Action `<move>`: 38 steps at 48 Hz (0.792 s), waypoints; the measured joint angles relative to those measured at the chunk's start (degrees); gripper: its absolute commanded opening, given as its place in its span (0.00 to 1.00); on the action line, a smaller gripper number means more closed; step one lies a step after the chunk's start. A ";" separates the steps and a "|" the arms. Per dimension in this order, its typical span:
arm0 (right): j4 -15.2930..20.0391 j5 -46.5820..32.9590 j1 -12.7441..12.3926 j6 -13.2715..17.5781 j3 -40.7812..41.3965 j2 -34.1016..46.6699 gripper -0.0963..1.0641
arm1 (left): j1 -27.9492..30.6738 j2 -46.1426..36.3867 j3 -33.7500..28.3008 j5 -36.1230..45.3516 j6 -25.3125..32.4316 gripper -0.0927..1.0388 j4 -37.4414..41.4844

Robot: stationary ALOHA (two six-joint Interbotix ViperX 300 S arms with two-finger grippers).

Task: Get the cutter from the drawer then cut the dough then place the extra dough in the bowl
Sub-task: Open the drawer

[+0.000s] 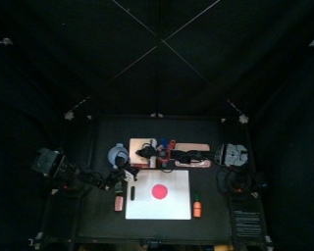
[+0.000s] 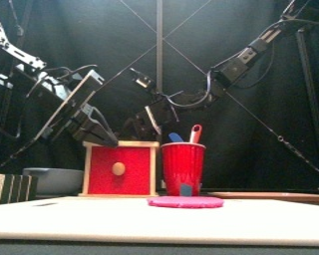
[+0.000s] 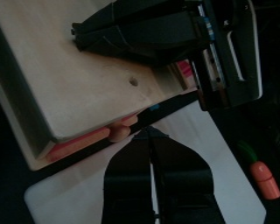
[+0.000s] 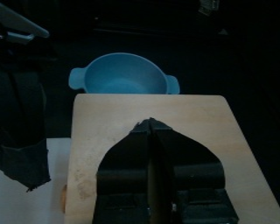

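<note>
Wooden box (image 4: 113, 118) sits under our right gripper (image 4: 150, 123), jaws clenched. Our left gripper (image 3: 154, 133), jaws clenched too, hangs beside its red drawer front (image 3: 78, 145).

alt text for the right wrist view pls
The right gripper, jaws shut, points across the top of a pale wooden box. A blue bowl sits just past the box; the left arm hangs beside the box.
</note>
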 measured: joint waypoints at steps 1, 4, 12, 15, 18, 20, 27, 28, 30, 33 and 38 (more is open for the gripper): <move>0.00 0.00 0.09 0.00 0.00 0.00 0.11 | 0.00 0.18 -0.18 -0.09 0.00 0.45 -0.09; 0.00 0.00 0.09 0.00 -0.09 0.18 0.11 | 0.00 0.97 -0.62 -0.09 -0.53 0.48 -0.44; 0.09 0.00 0.18 0.09 0.26 0.26 0.11 | 0.09 2.72 -1.76 -0.09 -2.29 0.55 -0.62; 0.18 0.00 0.26 0.09 0.35 0.35 0.11 | 0.18 3.60 -2.20 0.00 -2.55 0.57 -0.62; 0.35 0.00 0.35 0.00 0.44 0.44 0.11 | 0.18 4.13 -2.46 0.00 -2.55 0.59 -0.62; 0.62 0.00 0.35 0.09 0.53 0.44 0.11 | 0.18 4.48 -2.81 -0.09 -2.64 0.60 -0.70; 0.88 -0.09 0.44 0.09 0.62 0.62 0.11 | 0.26 4.83 -3.34 -0.09 -2.72 0.66 -0.88; 0.79 -0.09 0.44 0.09 0.62 0.62 0.11 | 0.26 4.75 -3.43 -0.09 -2.72 0.67 -0.97; 0.88 -0.09 0.53 0.09 0.62 0.53 0.11 | 0.26 4.75 -3.43 -0.09 -2.81 0.69 -1.32; 0.88 0.00 0.53 0.09 0.62 0.62 0.11 | 0.26 4.75 -3.43 0.00 -2.99 0.72 -2.55; 0.88 -0.09 0.53 0.09 0.62 0.62 0.11 | 0.26 4.22 -3.34 1.05 -4.04 0.77 -5.45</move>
